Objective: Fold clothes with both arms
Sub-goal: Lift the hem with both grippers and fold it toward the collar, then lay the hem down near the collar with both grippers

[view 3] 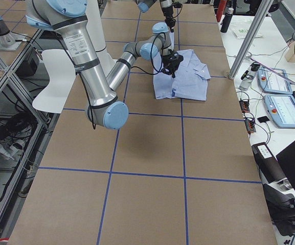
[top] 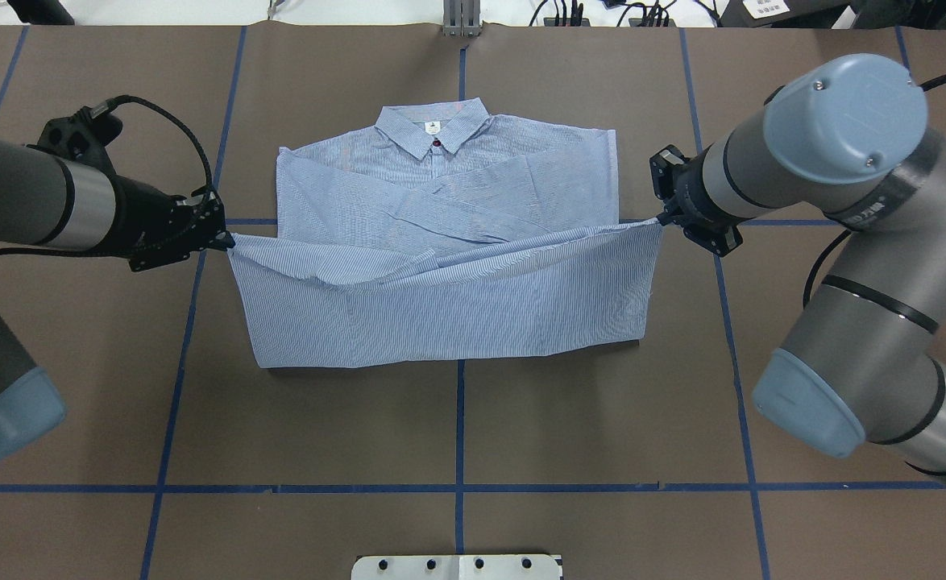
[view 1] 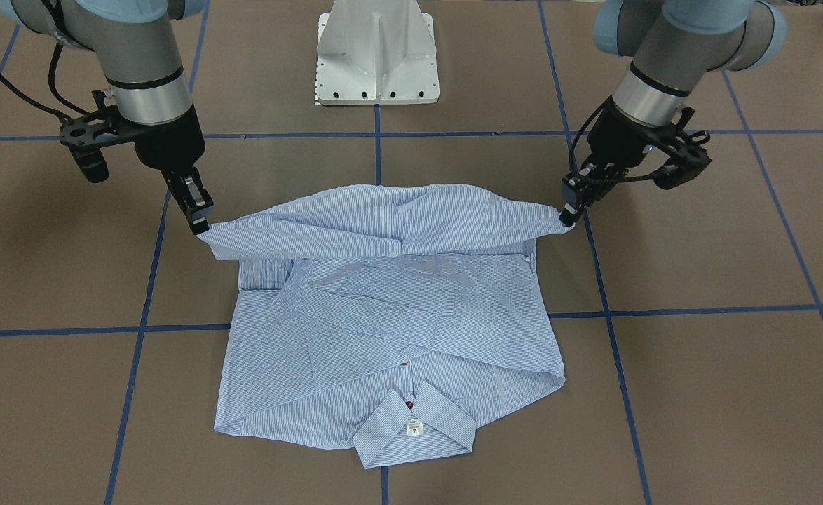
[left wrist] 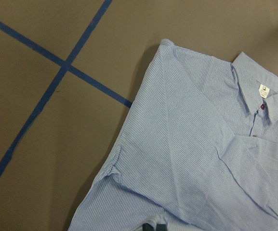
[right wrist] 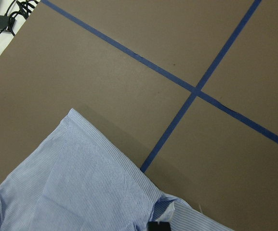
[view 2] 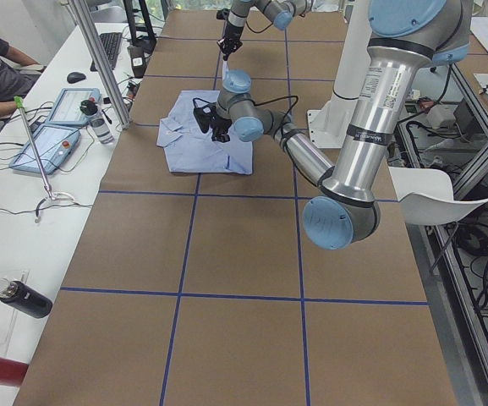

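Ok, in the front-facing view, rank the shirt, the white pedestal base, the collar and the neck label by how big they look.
1. striped shirt, by far the largest
2. white pedestal base and collar: they look about alike, and the base is cut off at the top edge, so I won't rank them
3. neck label, smallest

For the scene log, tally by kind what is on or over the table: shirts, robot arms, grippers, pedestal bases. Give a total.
shirt: 1
robot arms: 2, the left arm and the right arm
grippers: 2, the left gripper and the right gripper, both shut on the shirt
pedestal base: 1
total: 6
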`<state>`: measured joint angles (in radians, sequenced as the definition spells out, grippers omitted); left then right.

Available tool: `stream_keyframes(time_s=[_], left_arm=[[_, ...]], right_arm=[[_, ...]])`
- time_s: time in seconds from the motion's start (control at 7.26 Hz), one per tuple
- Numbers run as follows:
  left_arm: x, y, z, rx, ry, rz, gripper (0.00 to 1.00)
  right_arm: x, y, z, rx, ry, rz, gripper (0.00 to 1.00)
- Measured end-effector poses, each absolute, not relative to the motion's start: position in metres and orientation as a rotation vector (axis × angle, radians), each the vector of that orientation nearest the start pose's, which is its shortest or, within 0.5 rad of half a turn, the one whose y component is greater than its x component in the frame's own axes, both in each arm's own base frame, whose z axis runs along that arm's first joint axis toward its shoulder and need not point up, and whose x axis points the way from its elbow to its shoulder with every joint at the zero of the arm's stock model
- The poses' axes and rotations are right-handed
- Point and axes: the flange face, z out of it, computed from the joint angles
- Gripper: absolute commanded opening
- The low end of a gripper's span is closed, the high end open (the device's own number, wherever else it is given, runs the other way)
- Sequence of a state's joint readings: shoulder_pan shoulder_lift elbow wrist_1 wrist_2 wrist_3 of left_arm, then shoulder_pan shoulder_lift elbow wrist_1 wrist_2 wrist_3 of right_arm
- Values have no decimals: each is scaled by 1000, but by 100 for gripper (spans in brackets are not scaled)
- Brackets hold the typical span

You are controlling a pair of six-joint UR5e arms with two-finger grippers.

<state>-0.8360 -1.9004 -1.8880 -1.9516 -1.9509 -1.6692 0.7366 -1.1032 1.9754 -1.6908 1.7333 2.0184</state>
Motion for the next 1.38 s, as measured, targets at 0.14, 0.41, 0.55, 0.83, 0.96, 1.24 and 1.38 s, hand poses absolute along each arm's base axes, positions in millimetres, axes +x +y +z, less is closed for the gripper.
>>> stream_keyframes(time_s=[0.14, 0.41, 0.55, 0.83, 0.96, 1.24, 1.38], left_arm=[[325, -522, 294, 47, 1075, -672, 0], [344, -564, 306, 46, 1048, -700, 0], [352, -579, 318, 50, 1048, -705, 0], [369, -602, 341, 54, 1046, -709, 0], [377, -613, 346, 54, 1044, -711, 0], [385, -628, 362, 68, 1056, -713, 0], [389, -637, 369, 82, 1055, -720, 0]], right_arm=[[-358, -492, 252, -28, -788, 1074, 0], [-370, -530, 268, 4, -785, 1087, 0], [-380, -549, 281, 17, -786, 1081, 0], [-415, -590, 297, 30, -785, 1080, 0], [-427, -605, 305, 46, -780, 1084, 0], [-439, -625, 317, 80, -770, 1085, 0], [-442, -632, 320, 89, -763, 1075, 0]])
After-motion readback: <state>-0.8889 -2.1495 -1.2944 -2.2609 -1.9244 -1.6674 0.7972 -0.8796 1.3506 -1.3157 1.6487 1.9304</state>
